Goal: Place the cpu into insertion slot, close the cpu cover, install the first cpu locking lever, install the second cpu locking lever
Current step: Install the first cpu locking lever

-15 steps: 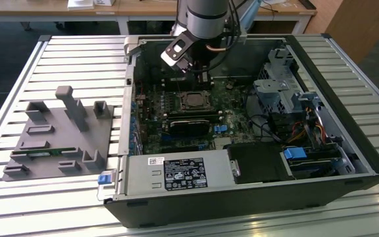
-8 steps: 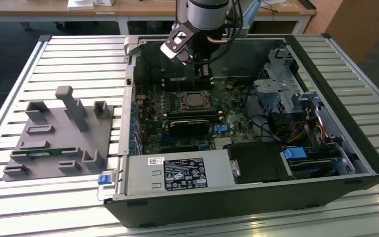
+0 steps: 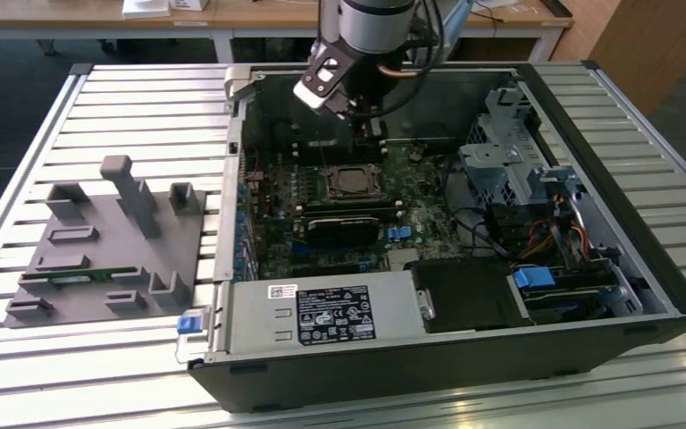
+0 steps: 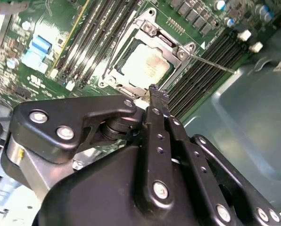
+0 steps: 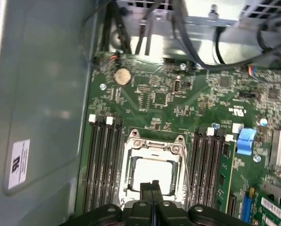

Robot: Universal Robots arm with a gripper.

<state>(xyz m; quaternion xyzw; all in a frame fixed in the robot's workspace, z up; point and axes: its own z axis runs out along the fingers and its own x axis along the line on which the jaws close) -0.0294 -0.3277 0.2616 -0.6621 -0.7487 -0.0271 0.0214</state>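
Slatted metal table (image 3: 140,107), wooden desks (image 3: 271,12) behind

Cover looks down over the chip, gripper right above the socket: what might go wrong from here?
1. The gripper, fingers shut, hangs close over the cpu; a low pass might scrape it or the cpu cover.
2. The thin lever juts over the memory slots; the narrow tips may slip off it onto the board.

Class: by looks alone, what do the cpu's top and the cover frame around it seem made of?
The cpu: probably metal, dull grey, matte with a soft sheen. The cpu cover: likely sheet metal, bright silvery, glinting along its edges.
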